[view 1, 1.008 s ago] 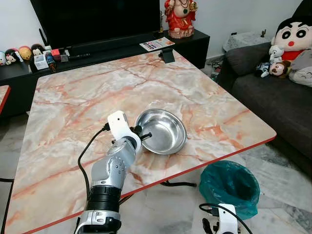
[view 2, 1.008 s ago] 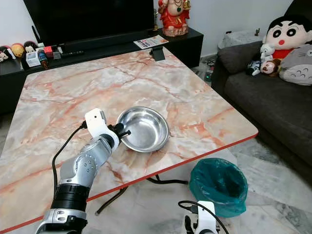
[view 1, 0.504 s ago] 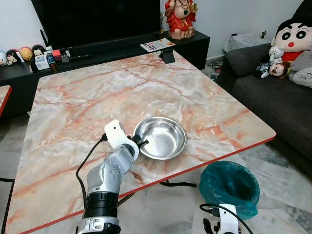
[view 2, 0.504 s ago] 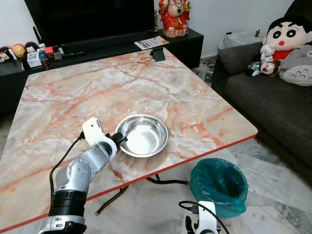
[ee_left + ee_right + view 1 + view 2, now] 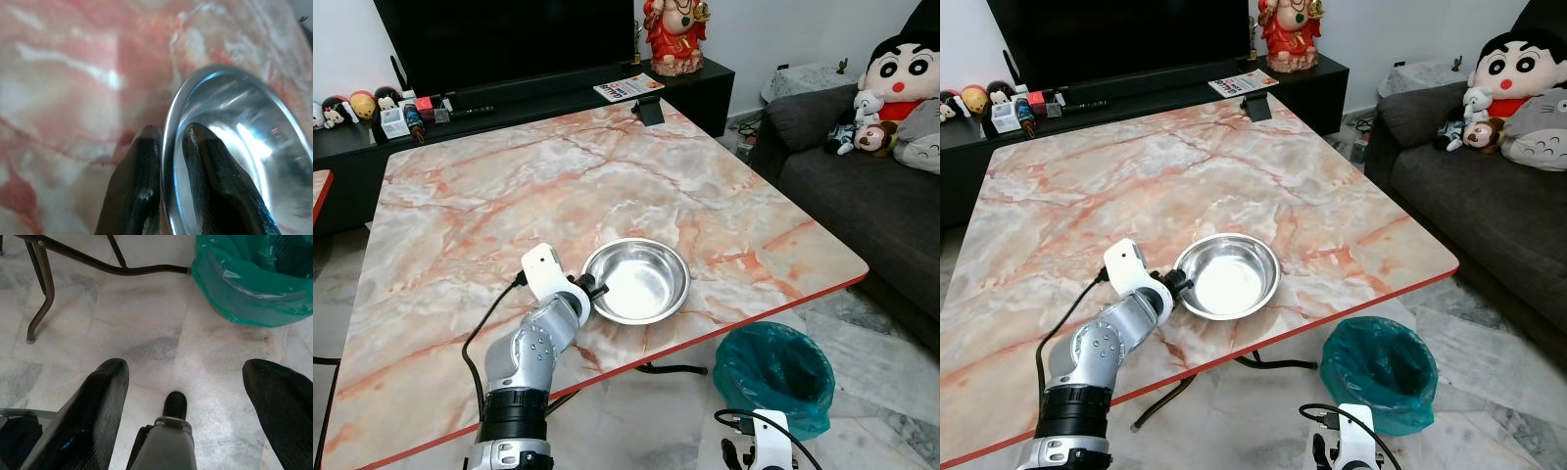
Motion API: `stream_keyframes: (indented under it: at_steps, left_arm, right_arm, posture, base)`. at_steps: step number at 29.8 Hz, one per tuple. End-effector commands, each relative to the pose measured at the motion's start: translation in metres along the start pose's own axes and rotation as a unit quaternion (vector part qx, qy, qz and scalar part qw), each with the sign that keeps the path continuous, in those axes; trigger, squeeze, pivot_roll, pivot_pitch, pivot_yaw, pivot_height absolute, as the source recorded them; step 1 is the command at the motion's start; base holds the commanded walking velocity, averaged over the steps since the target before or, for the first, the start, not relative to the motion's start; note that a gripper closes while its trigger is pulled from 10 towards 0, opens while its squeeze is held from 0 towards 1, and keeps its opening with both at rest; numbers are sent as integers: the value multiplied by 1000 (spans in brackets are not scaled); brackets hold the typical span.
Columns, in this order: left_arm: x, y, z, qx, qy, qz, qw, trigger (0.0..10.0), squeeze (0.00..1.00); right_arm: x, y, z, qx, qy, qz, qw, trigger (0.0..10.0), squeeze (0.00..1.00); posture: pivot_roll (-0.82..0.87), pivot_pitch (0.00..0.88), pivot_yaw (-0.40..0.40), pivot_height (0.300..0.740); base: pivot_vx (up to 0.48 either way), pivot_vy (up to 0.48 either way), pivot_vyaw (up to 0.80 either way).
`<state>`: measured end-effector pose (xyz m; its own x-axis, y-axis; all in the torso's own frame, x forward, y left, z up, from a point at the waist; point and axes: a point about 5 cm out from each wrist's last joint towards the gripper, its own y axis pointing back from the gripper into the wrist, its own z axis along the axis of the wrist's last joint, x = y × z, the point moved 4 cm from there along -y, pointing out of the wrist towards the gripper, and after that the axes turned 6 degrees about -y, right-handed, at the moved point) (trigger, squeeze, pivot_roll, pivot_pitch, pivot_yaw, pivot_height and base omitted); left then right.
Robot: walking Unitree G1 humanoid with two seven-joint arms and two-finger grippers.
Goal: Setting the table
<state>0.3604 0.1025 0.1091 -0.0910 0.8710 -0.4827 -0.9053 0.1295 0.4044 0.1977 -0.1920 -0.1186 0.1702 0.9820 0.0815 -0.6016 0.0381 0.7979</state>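
A shiny steel bowl (image 5: 638, 280) rests on the marble table (image 5: 509, 186) near its front edge. My left gripper (image 5: 594, 288) is shut on the bowl's left rim. In the left wrist view one black finger (image 5: 142, 181) sits outside the rim and the other inside the bowl (image 5: 230, 147). My right gripper (image 5: 183, 382) hangs open below table height, over the tiled floor.
A green-lined waste bin (image 5: 773, 374) stands on the floor by the table's front right corner, near my right arm (image 5: 759, 446). A dark sofa (image 5: 862, 186) with plush toys is at the right. A low TV cabinet (image 5: 519, 98) runs behind the table.
My left gripper has drawn the bowl a little toward the table's front edge. The right arm has stayed where it was.
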Motion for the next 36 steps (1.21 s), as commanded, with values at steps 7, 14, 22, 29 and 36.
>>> stream_keyframes:
  at_steps: [7,14,22,29,36]
  left_arm:
    - [14,6,7,-8,-23,3,1000,10000,1000]
    - [32,16,35,-88,-51,33,994,10000,0]
    - [138,69,84,-248,-205,243,915,10000,0]
    - [219,113,75,-240,-279,362,857,10000,0]
    - [232,126,70,-244,-341,372,828,10000,0]
  right_arm:
    - [2,0,-2,6,2,3,1000,10000,0]
    - [2,0,-1,5,1,3,1000,10000,0]
    - [2,0,0,3,0,3,1000,10000,0]
    - [4,0,0,-2,-7,6,1000,10000,0]
    - [5,0,1,-4,-10,7,1000,10000,0]
  posture:
    - [111,0,42,740]
    - [116,0,35,740]
    - [125,0,29,740]
    - [136,0,33,740]
    - [140,0,36,740]
  base:
    - [0,0,0]
    - [0,0,0]
    - [0,0,0]
    - [0,0,0]
    - [0,0,0]
